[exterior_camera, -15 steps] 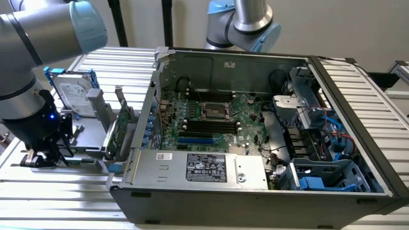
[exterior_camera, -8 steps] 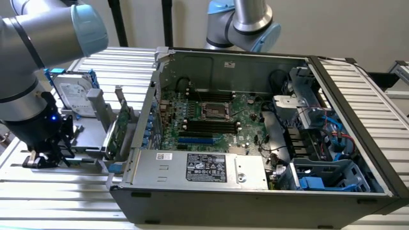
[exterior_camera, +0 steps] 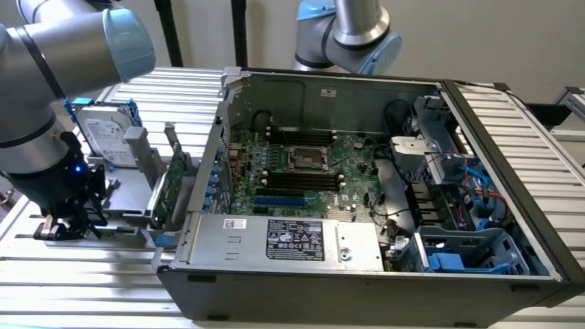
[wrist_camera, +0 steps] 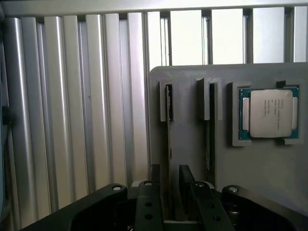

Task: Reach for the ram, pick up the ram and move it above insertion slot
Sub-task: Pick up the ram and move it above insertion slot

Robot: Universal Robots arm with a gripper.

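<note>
Directly between the open fingers [wrist_camera: 154, 179] of the gripper [wrist_camera: 169, 182] stands the ram [wrist_camera: 169, 103], a thin stick seen edge-on, seated upright in a narrow slot of a grey holder [wrist_camera: 188, 125]. The jaws are partly open, one finger on each side of the stick with a small gap on both sides, so nothing is gripped.

Just beside it in the same holder is a second slot [wrist_camera: 211, 120], dark inside; whether it holds another stick is hard to tell. Further along, a processor chip [wrist_camera: 267, 113] lies flat in a square pocket. The holder rests on a ribbed metal table [wrist_camera: 72, 120], which stretches bare past the holder's edge on the side away from the chip.

In the exterior view the gripper hangs low at the left, under a grey arm [exterior_camera: 55, 62]. A silver hard drive [exterior_camera: 103, 137] with blue rails stands behind it, and a green expansion card [exterior_camera: 170, 185] stands upright between the gripper and an open computer case [exterior_camera: 366, 291]. The card and the case wall rise between the holder and the motherboard [exterior_camera: 302, 171]. Inside the case, the CPU socket [exterior_camera: 306, 159] has dark memory slots on either side, and a silver power supply [exterior_camera: 283, 240] sits along the near edge.

The arm and gripper body cover the holder's slots in the exterior view, and the ram's lower part is hidden in its slot.
</note>
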